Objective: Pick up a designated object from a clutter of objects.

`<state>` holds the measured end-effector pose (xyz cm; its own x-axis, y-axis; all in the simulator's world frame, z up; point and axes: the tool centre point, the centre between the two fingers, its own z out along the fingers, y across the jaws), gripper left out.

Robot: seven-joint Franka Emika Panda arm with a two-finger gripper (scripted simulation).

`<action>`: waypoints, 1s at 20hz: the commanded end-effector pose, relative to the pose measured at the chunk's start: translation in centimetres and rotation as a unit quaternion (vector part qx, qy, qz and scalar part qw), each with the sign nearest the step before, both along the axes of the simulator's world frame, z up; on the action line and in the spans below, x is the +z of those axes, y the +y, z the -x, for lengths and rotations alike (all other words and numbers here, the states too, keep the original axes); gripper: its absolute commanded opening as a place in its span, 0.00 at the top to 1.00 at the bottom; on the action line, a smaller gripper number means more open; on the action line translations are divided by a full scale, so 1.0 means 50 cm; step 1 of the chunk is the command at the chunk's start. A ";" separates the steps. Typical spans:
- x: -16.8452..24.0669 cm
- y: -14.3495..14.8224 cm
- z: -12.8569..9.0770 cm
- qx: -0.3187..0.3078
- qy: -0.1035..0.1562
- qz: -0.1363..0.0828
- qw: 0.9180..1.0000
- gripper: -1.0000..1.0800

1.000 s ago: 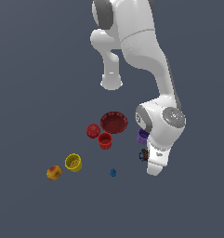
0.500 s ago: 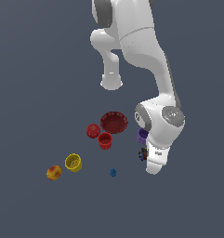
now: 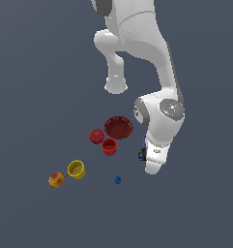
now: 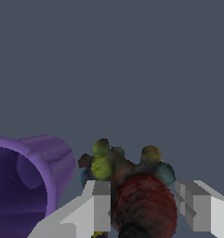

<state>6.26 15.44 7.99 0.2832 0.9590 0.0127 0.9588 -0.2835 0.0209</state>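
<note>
Between the gripper's (image 4: 143, 204) matt pale-grey fingers (image 4: 98, 204), which look like smooth plastic, the dark speckled lump (image 4: 139, 195) has a rough, knobbly, dull surface. Just beside the fingers, the purple cup (image 4: 27, 179) is smooth with a soft sheen, like plastic. The arm's (image 3: 159, 131) white shell looks smooth and faintly glossy.

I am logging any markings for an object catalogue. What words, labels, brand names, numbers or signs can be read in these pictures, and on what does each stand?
None: no readable text in either view.
The speckled lump between the gripper fingers shows only coloured blobs.
The purple cup, red bowl and yellow cup are plain.
The arm's shell bears no legible marking.
</note>
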 end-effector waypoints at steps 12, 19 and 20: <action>0.179 -0.169 0.092 -0.001 0.002 0.002 1.000 1.00; 0.286 -0.267 0.146 -0.001 0.004 0.001 1.000 1.00; 0.302 -0.282 0.154 -0.001 0.005 0.000 1.000 1.00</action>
<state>-0.82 2.44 21.83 0.2856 0.9583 0.0077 0.9582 -0.2857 0.0121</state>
